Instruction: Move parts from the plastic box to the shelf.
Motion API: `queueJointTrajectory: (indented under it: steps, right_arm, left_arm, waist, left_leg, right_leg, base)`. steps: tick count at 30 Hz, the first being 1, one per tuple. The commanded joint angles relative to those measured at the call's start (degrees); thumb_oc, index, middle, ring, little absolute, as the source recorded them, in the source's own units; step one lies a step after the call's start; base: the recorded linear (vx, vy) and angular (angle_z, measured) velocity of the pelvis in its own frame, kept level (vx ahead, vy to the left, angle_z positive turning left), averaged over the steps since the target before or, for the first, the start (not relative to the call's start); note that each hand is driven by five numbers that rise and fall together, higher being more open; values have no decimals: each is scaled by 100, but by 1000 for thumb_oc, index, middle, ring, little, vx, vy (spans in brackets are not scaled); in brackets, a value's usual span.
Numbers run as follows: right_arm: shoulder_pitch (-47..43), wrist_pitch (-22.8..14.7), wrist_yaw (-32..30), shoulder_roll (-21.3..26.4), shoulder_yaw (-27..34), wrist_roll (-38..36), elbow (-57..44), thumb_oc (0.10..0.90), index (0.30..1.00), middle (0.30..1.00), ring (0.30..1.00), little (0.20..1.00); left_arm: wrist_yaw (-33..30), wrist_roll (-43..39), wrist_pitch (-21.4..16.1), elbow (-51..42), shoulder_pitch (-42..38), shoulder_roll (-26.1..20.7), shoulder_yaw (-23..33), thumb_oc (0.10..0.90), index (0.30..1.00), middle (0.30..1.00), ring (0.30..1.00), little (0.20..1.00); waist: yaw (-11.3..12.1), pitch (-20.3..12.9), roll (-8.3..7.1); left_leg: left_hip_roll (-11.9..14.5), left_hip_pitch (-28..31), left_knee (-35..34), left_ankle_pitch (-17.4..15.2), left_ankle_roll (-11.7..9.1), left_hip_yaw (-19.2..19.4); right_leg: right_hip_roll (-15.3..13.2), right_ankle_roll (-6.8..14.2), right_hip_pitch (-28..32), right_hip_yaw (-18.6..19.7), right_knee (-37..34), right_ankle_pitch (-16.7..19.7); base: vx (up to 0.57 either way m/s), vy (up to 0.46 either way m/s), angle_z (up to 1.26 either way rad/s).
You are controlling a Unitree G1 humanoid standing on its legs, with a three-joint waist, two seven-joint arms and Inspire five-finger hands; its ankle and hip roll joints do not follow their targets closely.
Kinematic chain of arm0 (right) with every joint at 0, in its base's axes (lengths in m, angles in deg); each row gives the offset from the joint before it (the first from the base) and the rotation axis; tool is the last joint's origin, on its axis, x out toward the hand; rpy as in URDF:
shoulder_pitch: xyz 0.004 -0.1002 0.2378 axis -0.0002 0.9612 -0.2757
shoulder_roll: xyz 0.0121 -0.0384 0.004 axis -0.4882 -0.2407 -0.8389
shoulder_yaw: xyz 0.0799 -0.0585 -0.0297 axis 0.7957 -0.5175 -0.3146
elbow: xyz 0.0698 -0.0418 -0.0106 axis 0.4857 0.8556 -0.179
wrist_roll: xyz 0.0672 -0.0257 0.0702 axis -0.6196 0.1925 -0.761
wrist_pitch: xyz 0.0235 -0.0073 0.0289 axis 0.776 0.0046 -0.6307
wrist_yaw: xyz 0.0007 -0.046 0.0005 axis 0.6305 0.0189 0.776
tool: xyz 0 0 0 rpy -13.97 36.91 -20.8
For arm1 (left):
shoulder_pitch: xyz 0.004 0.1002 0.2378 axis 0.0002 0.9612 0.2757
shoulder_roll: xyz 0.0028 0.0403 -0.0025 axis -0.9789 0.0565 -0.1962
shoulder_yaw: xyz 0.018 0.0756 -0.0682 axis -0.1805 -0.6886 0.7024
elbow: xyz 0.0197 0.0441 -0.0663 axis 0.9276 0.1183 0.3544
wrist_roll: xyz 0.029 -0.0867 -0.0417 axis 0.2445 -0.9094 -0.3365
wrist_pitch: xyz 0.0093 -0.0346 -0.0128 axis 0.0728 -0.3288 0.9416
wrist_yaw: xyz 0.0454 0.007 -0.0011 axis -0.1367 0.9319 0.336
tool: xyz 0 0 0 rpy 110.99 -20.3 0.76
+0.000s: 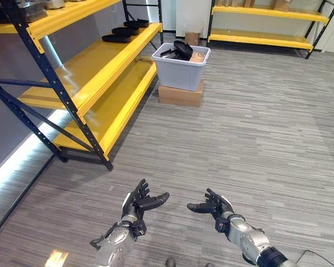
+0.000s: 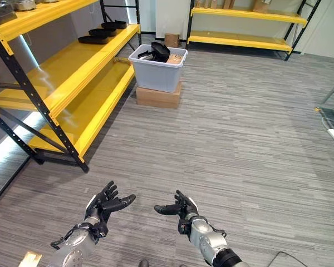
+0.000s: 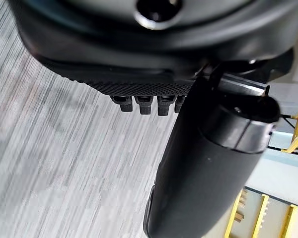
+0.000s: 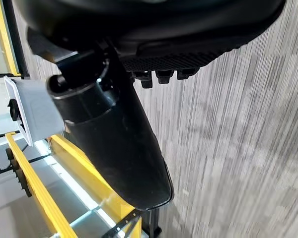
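**A:** Over by the far end of the yellow shelf (image 1: 108,72), the plastic box (image 1: 181,69) is sitting on a cardboard carton (image 1: 180,94), and dark parts (image 1: 178,50) are piling up past its rim. Where are the hands sitting?

**B:** Both are hovering at about waist height over the grey floor (image 1: 256,128), well apart from the box. The left hand (image 1: 138,203) is spreading its fingers, thumb pointing inward, holding nothing. The right hand (image 1: 214,207) is mirroring it, equally loose and carrying nothing.

**A:** So nothing is being carried. A few dark parts (image 1: 125,32) are already lying on the middle shelf board.

**B:** Right. I'm judging the walk-up as the risky part: the shelf's blue upright (image 1: 55,89) is standing on the left side of the path, so the left arm could be clipping it. Also, the box is perching on that carton, so a heavy reach might be shoving it off.
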Motion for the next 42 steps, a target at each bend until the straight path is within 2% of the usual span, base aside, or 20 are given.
queueJointTrajectory:
  steps: [1, 5, 7, 9, 12, 16, 18, 19, 22, 23, 24, 25, 26, 27, 29, 31, 36, 37, 38, 42]
  right_arm:
    - [-270, -399, 175, -221, 122, 40, -438, 900, 1000, 1000, 1000, 1000]
    - [-317, -393, 206, -252, 113, -6, -328, 900, 1000, 1000, 1000, 1000]
    - [-434, -427, 120, -322, 171, 3, -291, 900, 1000, 1000, 1000, 1000]
    - [-436, -427, 120, -322, 171, 3, -290, 900, 1000, 1000, 1000, 1000]
    - [-598, -461, 118, -406, 172, 83, -266, 900, 1000, 1000, 1000, 1000]
    - [-445, -462, 146, -330, 141, 108, -292, 900, 1000, 1000, 1000, 1000]
    - [-334, -480, 237, -316, 28, 126, -370, 900, 1000, 1000, 1000, 1000]
    - [-257, -509, 299, -315, -80, 146, -351, 900, 1000, 1000, 1000, 1000]
    - [-278, -628, 226, -252, -159, 23, -325, 900, 1000, 1000, 1000, 1000]
    - [-336, -680, 192, -211, -178, -5, -337, 900, 1000, 1000, 1000, 1000]
    - [-284, -754, 137, -103, -71, -14, -485, 900, 1000, 1000, 1000, 1000]
    - [-282, -753, 136, -102, -71, -14, -487, 900, 1000, 1000, 1000, 1000]
    - [-215, -773, 175, -61, -27, -6, -497, 900, 1000, 1000, 1000, 1000]
    - [-215, -773, 175, -61, -27, -6, -497, 900, 1000, 1000, 1000, 1000]
    - [-173, -775, 152, -58, 35, 84, -454, 900, 1000, 1000, 1000, 1000]
    - [-138, -772, 187, -78, 61, 162, -429, 900, 1000, 1000, 1000, 1000]
    - [-130, -754, 239, -272, 78, 277, -406, 900, 1000, 1000, 1000, 1000]
    - [-234, -748, 297, -473, 13, 257, -430, 900, 1000, 1000, 1000, 1000]
    - [-234, -748, 297, -472, 13, 257, -430, 900, 1000, 1000, 1000, 1000]
    - [-139, -701, 357, -560, 4, 325, -532, 900, 1000, 1000, 1000, 1000]
  left_arm:
    - [238, 8, -363, -522, -364, -330, 48, 900, 1000, 1000, 1000, 1000]
    - [370, -59, -352, -579, -329, -396, 96, 900, 1000, 1000, 1000, 1000]
    - [368, -141, -355, -531, -423, -395, 183, 900, 1000, 1000, 1000, 1000]
    - [369, -142, -355, -531, -424, -395, 183, 900, 1000, 1000, 1000, 1000]
    - [432, -268, -356, -435, -549, -410, 302, 900, 1000, 1000, 1000, 1000]
    - [484, -339, -325, -456, -507, -414, 259, 900, 1000, 1000, 1000, 1000]
    - [494, -452, -365, -631, -255, -441, 357, 900, 1000, 1000, 1000, 1000]
    - [473, -466, -356, -706, -131, -506, 371, 900, 1000, 1000, 1000, 1000]
    - [372, -567, -392, -817, -163, -578, 351, 900, 1000, 1000, 1000, 1000]
    - [331, -620, -413, -892, -142, -606, 378, 900, 1000, 1000, 1000, 1000]
    - [301, -686, -451, -916, -59, -593, 414, 900, 1000, 1000, 1000, 1000]
    - [301, -686, -451, -916, -58, -592, 413, 900, 1000, 1000, 1000, 1000]
    - [358, -651, -459, -878, -24, -589, 387, 900, 1000, 1000, 1000, 1000]
    - [358, -651, -459, -878, -24, -589, 387, 900, 1000, 1000, 1000, 1000]
    - [348, -565, -460, -826, -44, -579, 392, 900, 1000, 1000, 1000, 1000]
    - [357, -528, -475, -744, -87, -556, 386, 900, 1000, 1000, 1000, 1000]
    - [361, -559, -515, -768, -169, -637, 332, 900, 1000, 1000, 1000, 1000]
    - [354, -509, -511, -803, -223, -826, 341, 900, 1000, 1000, 1000, 1000]
    - [354, -509, -511, -803, -223, -825, 340, 900, 1000, 1000, 1000, 1000]
    - [371, -420, -471, -931, -142, -922, 350, 900, 1000, 1000, 1000, 1000]
  waist:
    - [-43, 71, 12]
    - [-85, 125, -120]
    - [-48, 155, -260]
    - [-55, 170, -248]
    - [39, 72, -454]
    - [-144, -201, -462]
    - [-225, -369, -377]
    - [-220, -428, -413]
    - [68, -104, -602]
    - [259, 122, -735]
    - [390, 279, -855]
    - [408, 294, -858]
    - [443, 287, -873]
    - [453, 299, -881]
    - [552, 285, -750]
    - [606, 240, -652]
    - [675, -24, -650]
    - [702, -3, -771]
    - [695, -21, -768]
    - [602, -49, -730]
  left_leg:
    - [387, 338, 84, -580, -213, -520]
    - [294, 763, -142, -771, -306, -628]
    - [319, 905, -183, -987, -489, -608]
    - [331, 922, -181, -993, -491, -615]
    - [536, 1346, -56, -1434, -743, -465]
    - [947, 1660, 193, -1578, -899, -614]
    - [1310, 1737, 724, -1250, -1041, -740]
    - [1480, 1339, 1661, -557, -1070, -792]
    - [1297, 3, 4065, 340, -921, -1154]
    - [1220, -630, 4458, 201, -722, -1109]
    - [1226, -1357, 3209, -256, -719, -493]
    - [1227, -1324, 3190, -254, -717, -473]
    - [1450, -1400, 1869, -173, -803, -206]
    - [1443, -1366, 1834, -159, -803, -191]
    - [1569, -1343, 205, 535, -989, -290]
    - [1525, -1337, -764, 866, -1096, -543]
    - [1345, -1263, -560, 971, -1048, -765]
    - [854, -1461, 511, 257, -731, -752]
    - [857, -1484, 510, 264, -731, -760]
    - [442, -1134, 714, -167, -352, -783]
  right_leg:
    - [-589, 496, -270, 275, 1015, 749]
    - [-358, 453, -345, 123, -1023, 686]
    - [-576, 676, -274, -126, -2606, 1163]
    - [-563, 676, -234, -145, -2640, 1179]
    - [-592, 831, -31, -790, -3229, 1457]
    - [-263, 657, -110, -374, -2879, 1271]
    - [63, 391, -339, -529, -2052, 758]
    - [480, 96, -136, -365, -2041, 486]
    - [786, -261, 323, -255, -2213, 208]
    - [845, -363, 525, -204, -2269, 64]
    - [819, -275, 845, -196, -2467, -49]
    - [815, -274, 862, -180, -2469, -49]
    - [801, -219, 1003, -206, -2564, -154]
    - [792, -218, 1016, -197, -2565, -155]
    - [926, -195, 1237, -173, -2612, -307]
    - [1042, -189, 1488, -137, -2627, -517]
    - [866, -17, 1789, -49, -2503, -676]
    - [385, 245, 1472, 72, -1235, -517]
    - [391, 244, 1454, 66, -1238, -510]
    - [194, 447, 913, 399, 444, 622]
  base:
    - [161, 184, 44]
    - [229, 18, 7]
    - [310, -111, 12]
    - [214, -67, 20]
    - [428, -113, 12]
    - [514, -135, 24]
    - [786, -231, 66]
    - [523, -252, 26]
    - [363, -274, -49]
    - [476, -197, -75]
    - [407, -111, -54]
    - [511, 66, -27]
    - [208, 75, -32]
    - [318, 132, -30]
    - [251, 119, -48]
    - [328, 159, -48]
    - [466, 389, -30]
    - [554, 676, 6]
    - [480, 621, 2]
    - [288, 392, 17]
